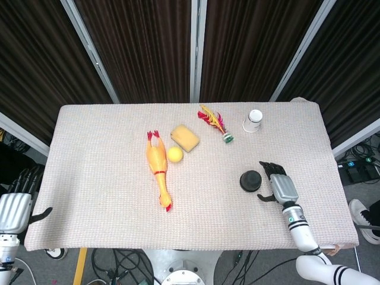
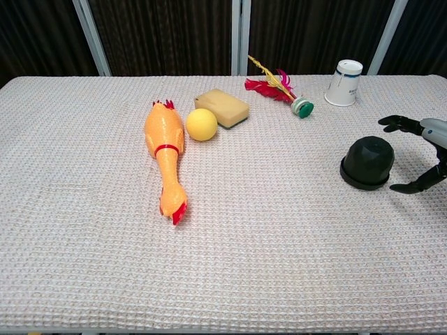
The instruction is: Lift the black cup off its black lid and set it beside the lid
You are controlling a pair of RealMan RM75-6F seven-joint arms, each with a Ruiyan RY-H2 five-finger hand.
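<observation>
The black cup (image 1: 250, 180) (image 2: 370, 158) stands upside down on its black lid (image 2: 363, 181), right of the table's middle. My right hand (image 1: 279, 185) (image 2: 424, 155) is just to the right of the cup, fingers spread wide around empty air, a small gap from the cup. Fingertips (image 2: 386, 121) reach past the cup's far side and the thumb (image 2: 405, 187) lies near its front. My left hand (image 1: 16, 205) hangs off the table's left front corner, empty with fingers apart; the chest view does not show it.
A rubber chicken (image 1: 158, 168) (image 2: 165, 154), yellow ball (image 1: 174, 154) (image 2: 201, 124) and yellow sponge (image 1: 184, 137) (image 2: 222, 107) lie left of centre. A feathered shuttlecock (image 1: 216, 123) (image 2: 278, 86) and a white paper cup (image 1: 253, 120) (image 2: 344, 82) sit at the back right.
</observation>
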